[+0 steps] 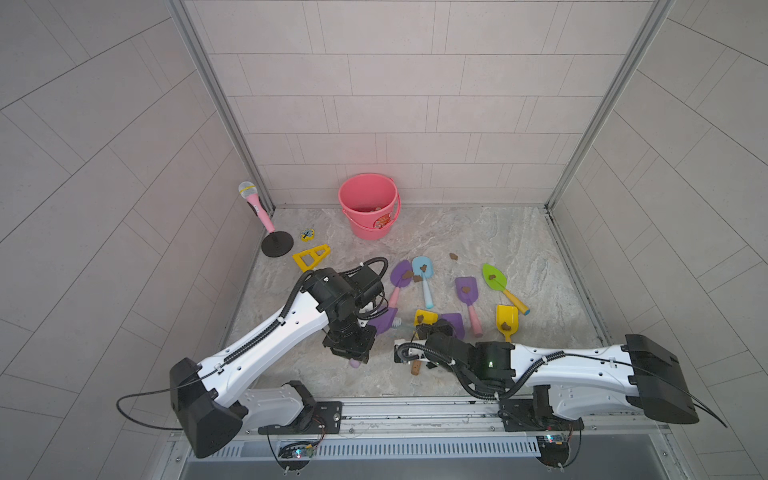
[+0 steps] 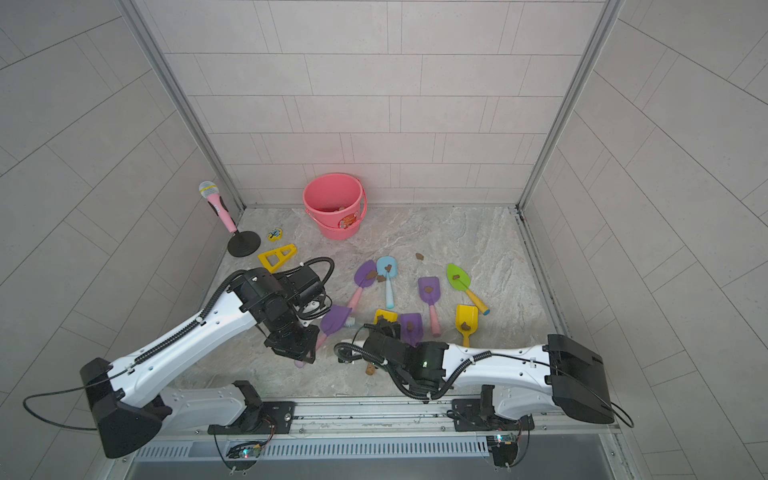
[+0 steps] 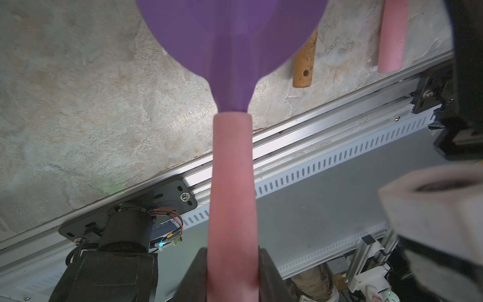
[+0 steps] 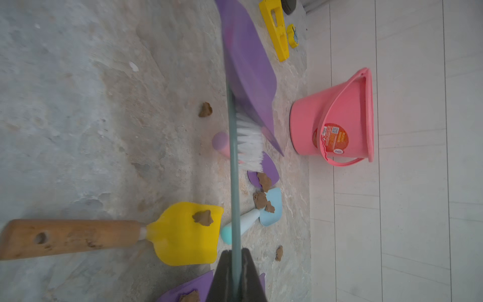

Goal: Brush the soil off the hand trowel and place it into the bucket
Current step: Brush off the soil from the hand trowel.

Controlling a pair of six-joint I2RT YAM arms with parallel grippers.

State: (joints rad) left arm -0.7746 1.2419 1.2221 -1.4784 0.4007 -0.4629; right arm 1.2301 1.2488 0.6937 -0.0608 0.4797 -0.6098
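**Top views.** The trowel point(image 1: 384, 321) is held low over the worktop point(image 1: 478, 232), near its front edge, with the purple blade turned toward the brush point(image 1: 397, 322). The bucket point(image 1: 365, 230) stands upright at the back wall, well apart from both arms, and is seen in both top views. Other trowels point(image 1: 468, 291) lie between, most of them carrying soil.

**Left wrist.** The left end effector point(image 3: 232, 277) is clenched on the trowel's pink handle. Only the blade's underside is shown, so its upper face cannot be judged here.

**Right wrist.** The right end effector point(image 4: 236, 277) is clenched on the brush's thin teal handle. The white bristles point(image 4: 249, 141) are set against the blade near its tip. No soil point(image 4: 205, 109) is made out on the visible blade face; loose lumps lie on the worktop below.

**Step judged:** brushing, probably close to done.

**Next move:**
- The brush is to be drawn clear.
- The trowel is to be carried over the other trowels to the bucket.
- The trowel is to be released only once above the opening.
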